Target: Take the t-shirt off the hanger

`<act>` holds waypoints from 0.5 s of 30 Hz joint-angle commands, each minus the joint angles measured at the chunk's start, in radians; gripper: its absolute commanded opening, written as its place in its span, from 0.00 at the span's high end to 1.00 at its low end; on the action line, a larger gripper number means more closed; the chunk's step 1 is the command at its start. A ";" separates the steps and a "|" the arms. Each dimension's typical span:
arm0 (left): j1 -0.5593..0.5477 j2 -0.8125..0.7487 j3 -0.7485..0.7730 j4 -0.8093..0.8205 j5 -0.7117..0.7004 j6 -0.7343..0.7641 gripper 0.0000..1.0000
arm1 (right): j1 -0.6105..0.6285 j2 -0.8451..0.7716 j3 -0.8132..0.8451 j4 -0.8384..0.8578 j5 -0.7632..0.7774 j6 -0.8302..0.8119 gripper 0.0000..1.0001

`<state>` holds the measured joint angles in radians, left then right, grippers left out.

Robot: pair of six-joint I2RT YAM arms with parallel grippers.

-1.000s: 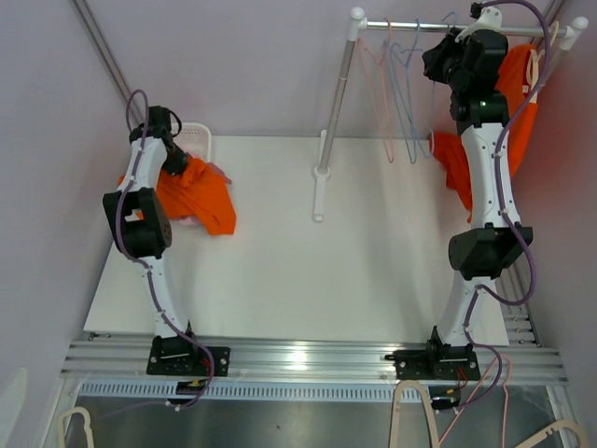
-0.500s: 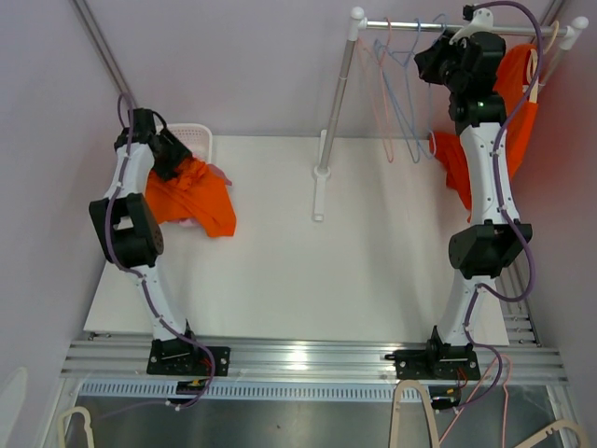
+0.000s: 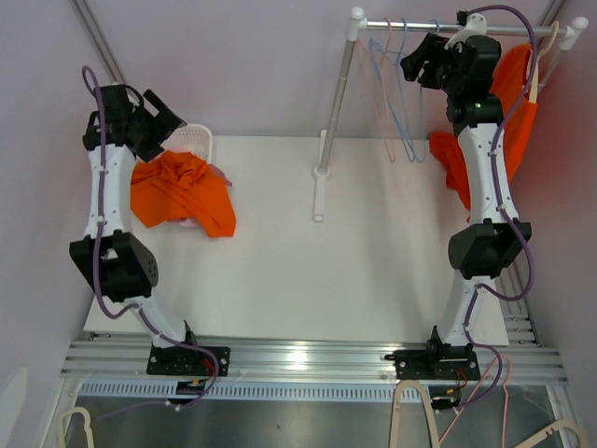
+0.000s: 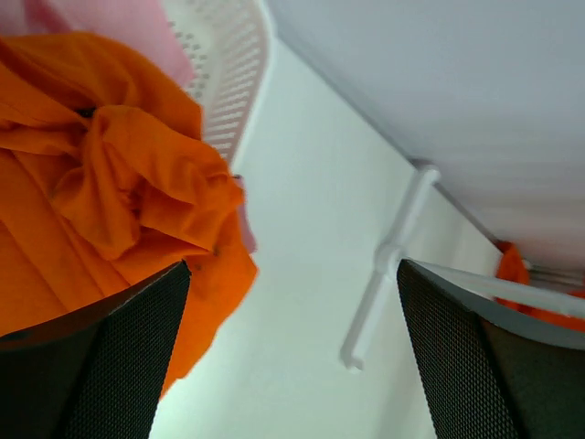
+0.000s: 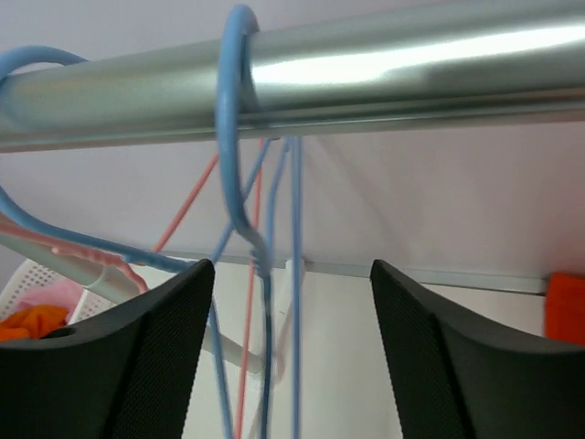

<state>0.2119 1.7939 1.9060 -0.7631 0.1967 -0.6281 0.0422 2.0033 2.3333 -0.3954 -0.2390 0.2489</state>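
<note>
1. The orange t-shirt hangs on a cream hanger at the far right end of the rail. Its lower part droops behind the right arm.
2. A small patch of the same orange shows at the right edge of the right wrist view.
3. The right tool is up beside the rail, to the left of the t-shirt and apart from it. Its jaws stand wide and grip nothing.
4. A blue hanger is hooked over the rail straight ahead of the right tool, and its neck shows between the two fingers. I cannot tell whether either finger touches it.
5. A pink hanger hangs empty on the rail, just left of the blue ones.
6. The left tool is raised at the far left corner of the bench, next to a white basket. Its jaws are also wide and hold nothing.
7. An orange cloth lies heaped against the basket and spills onto the bench. In the left wrist view, a bit of pink fabric shows above it.
8. The rack's post stands on a white foot at the back middle of the bench, well apart from both heaps of orange.
</note>
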 commanded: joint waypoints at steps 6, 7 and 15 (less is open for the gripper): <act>-0.008 -0.339 -0.263 0.279 0.265 -0.076 0.00 | -0.117 -0.141 -0.015 -0.034 -0.036 0.075 0.21; -0.012 -0.365 -0.277 0.298 0.267 -0.073 0.01 | -0.129 -0.158 -0.029 -0.043 -0.020 0.072 0.21; -0.074 -0.551 -0.320 0.321 0.167 -0.039 0.01 | -0.165 -0.317 -0.121 -0.072 0.179 0.015 0.16</act>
<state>0.1669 1.3163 1.5970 -0.5087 0.3786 -0.6716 -0.1211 1.7546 2.2086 -0.4629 -0.1677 0.2924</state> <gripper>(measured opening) 0.994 0.831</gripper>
